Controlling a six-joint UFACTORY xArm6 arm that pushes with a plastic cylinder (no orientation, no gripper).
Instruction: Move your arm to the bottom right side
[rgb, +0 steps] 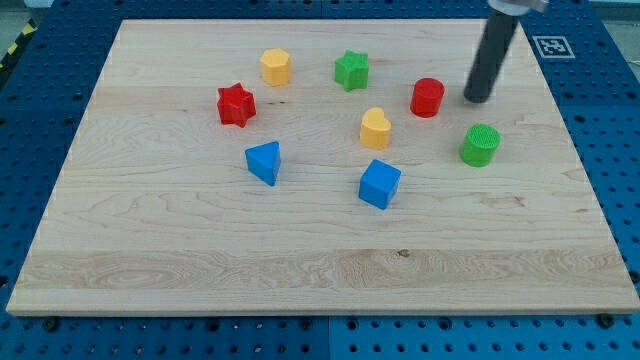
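My tip (477, 99) rests on the wooden board (200, 250) in the upper right part of the view. It is just right of the red cylinder (427, 97), apart from it, and above the green cylinder (481, 145). The dark rod rises from the tip toward the view's top. The lower right of the board holds no block.
A yellow heart (375, 128) and a blue cube (379, 184) lie left of the green cylinder. A green star (351, 70), a yellow hexagonal block (276, 67), a red star (236, 105) and a blue triangle (264, 162) lie further left. Blue pegboard (610, 120) surrounds the board.
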